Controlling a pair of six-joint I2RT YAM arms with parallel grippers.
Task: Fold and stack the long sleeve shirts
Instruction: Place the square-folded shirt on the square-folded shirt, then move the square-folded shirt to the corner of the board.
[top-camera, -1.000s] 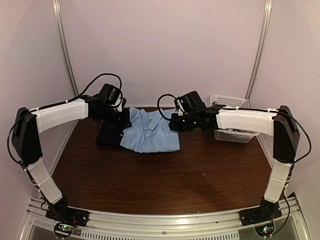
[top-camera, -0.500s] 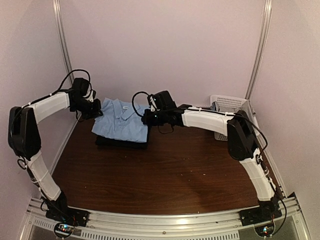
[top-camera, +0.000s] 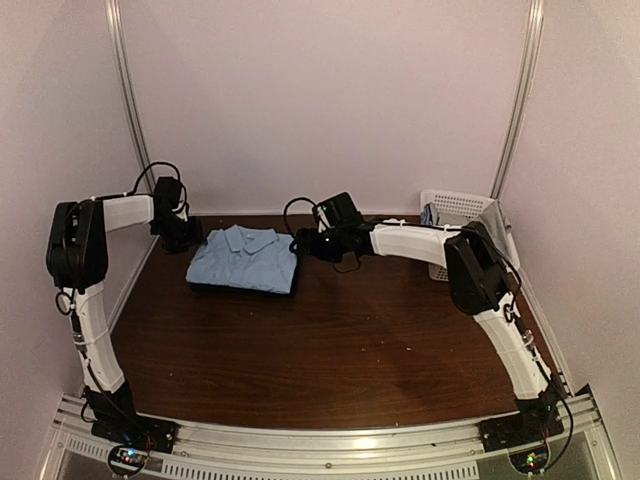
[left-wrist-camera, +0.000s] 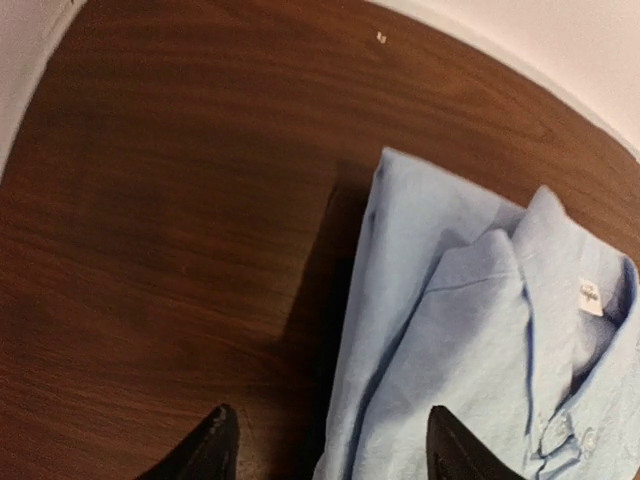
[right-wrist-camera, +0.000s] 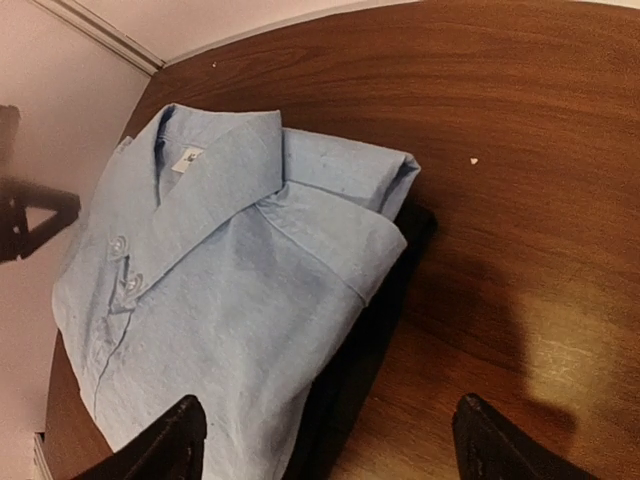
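Left tool (left-wrist-camera: 330, 445), right tool (right-wrist-camera: 330, 435) withdrawn, apart, black shirt (right-wrist-camera: 372, 345) seemingly folded under blue shirt (right-wrist-camera: 220, 300)

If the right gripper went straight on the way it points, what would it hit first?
Likely the right gripper meets the near edge of the folded light blue collared cloth shirt lying on the black shirt. Which layer first is unclear.

The folded light blue shirt (top-camera: 243, 257), collar up and buttoned, lies stacked squarely on the folded black shirt (right-wrist-camera: 375, 345), whose dark edge shows beneath, toward the bench's (top-camera: 330, 340) far left.
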